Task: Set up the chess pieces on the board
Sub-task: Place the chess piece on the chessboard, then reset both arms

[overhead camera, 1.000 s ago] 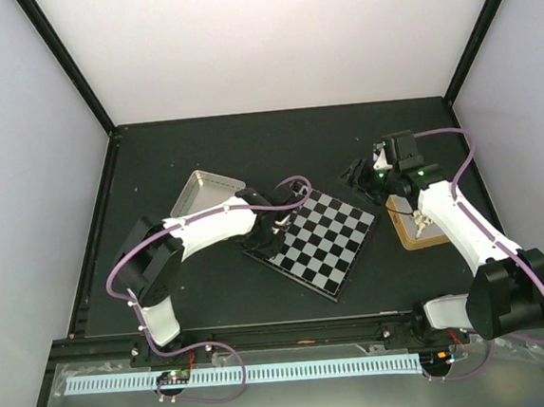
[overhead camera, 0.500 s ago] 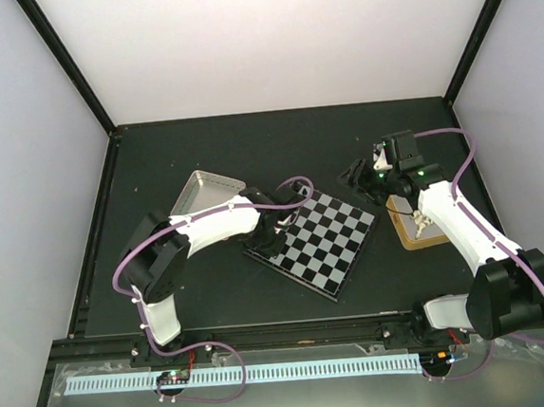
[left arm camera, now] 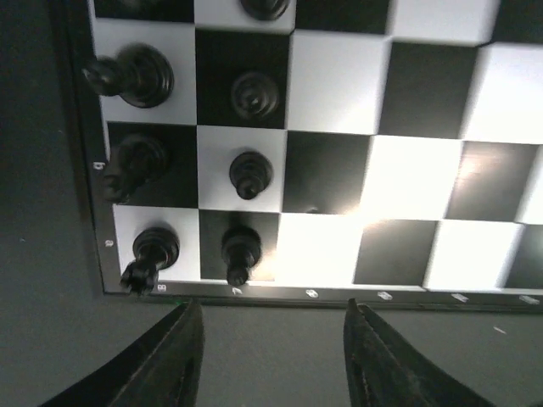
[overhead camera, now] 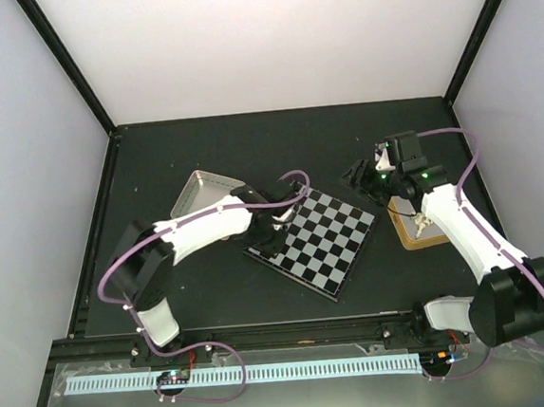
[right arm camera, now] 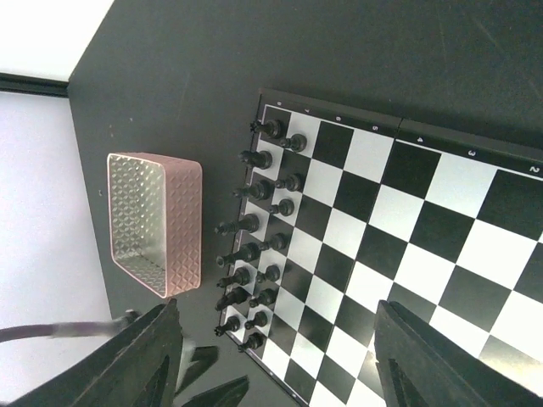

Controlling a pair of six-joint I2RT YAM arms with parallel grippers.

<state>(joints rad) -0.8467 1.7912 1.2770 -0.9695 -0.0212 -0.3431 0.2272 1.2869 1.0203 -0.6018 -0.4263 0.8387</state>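
The left arm's fingers (overhead camera: 276, 224) hover over the 9 o'clock edge of the board (overhead camera: 328, 246). They are spread apart with nothing between them, probably held back so as not to knock the black chess pieces (left arm camera: 250, 174) just ahead. Those stand upright in 2 rows along that edge, 1 to a square, so the black side looks finished.

The right arm's fingers (overhead camera: 357, 174) hang over the desk (overhead camera: 247, 139) at 1 o'clock of the board, also apart and empty. They are near the tan tray (overhead camera: 426, 240) at 3 o'clock, whose pale shapes are probably the white men, though too small to tell.

No pale piece shows on the squares in view. A pale pink plastic basket sits at 10 o'clock near the black rows, beside the left forearm, and it limits any sideways sweep.
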